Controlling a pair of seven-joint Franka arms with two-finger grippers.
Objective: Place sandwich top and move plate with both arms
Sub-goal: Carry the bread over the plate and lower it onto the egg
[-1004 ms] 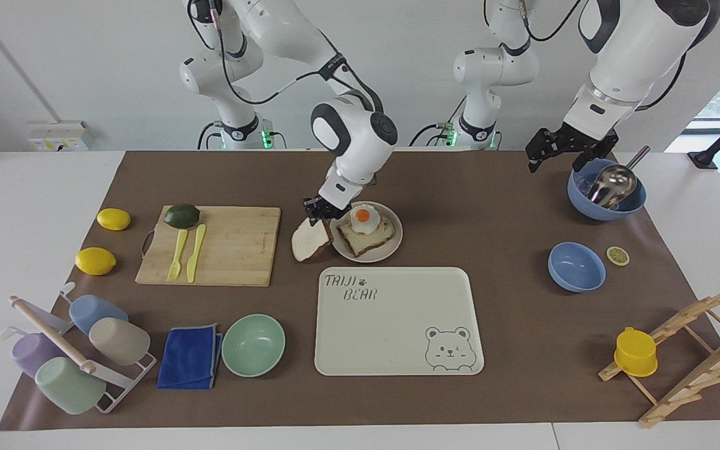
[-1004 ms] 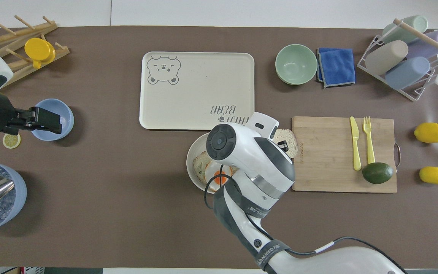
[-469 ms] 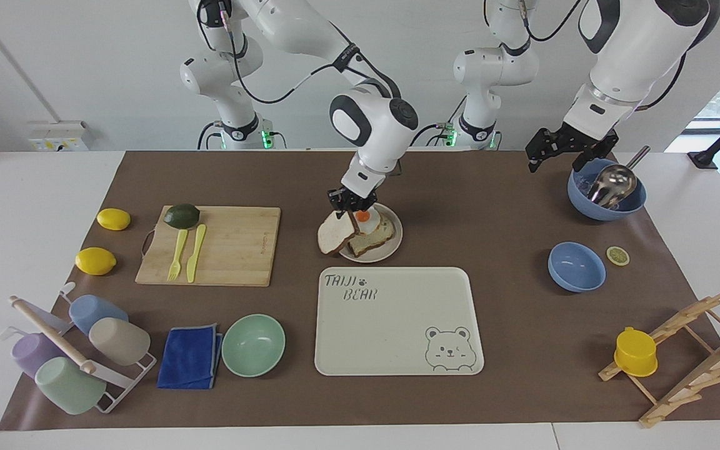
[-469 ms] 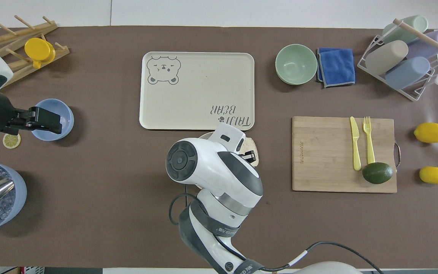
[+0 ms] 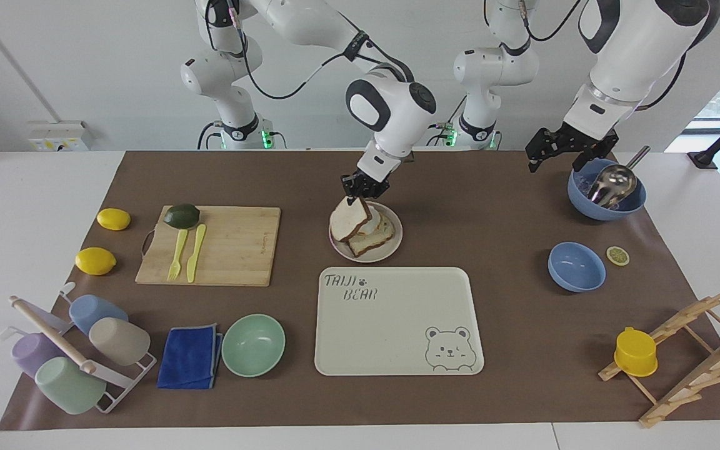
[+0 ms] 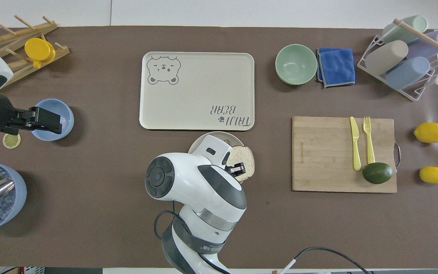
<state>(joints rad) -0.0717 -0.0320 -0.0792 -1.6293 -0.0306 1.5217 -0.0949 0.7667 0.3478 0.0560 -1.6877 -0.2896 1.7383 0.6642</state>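
The right gripper point(image 5: 360, 189) pinches the sandwich top point(image 5: 349, 222), a pale speckled slice hanging tilted over the plate point(image 5: 393, 245) mid-counter. The left gripper point(image 5: 561, 152) waits, fingers apart, over the blue bowl point(image 5: 604, 206).

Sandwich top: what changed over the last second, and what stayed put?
The right gripper, shut on the sandwich top, carried it from beside the plate, toward the right arm's end, up over the plate; the slice now hangs tilted above the egg slice. The plate stayed put. The left gripper waited over the blue bowl.
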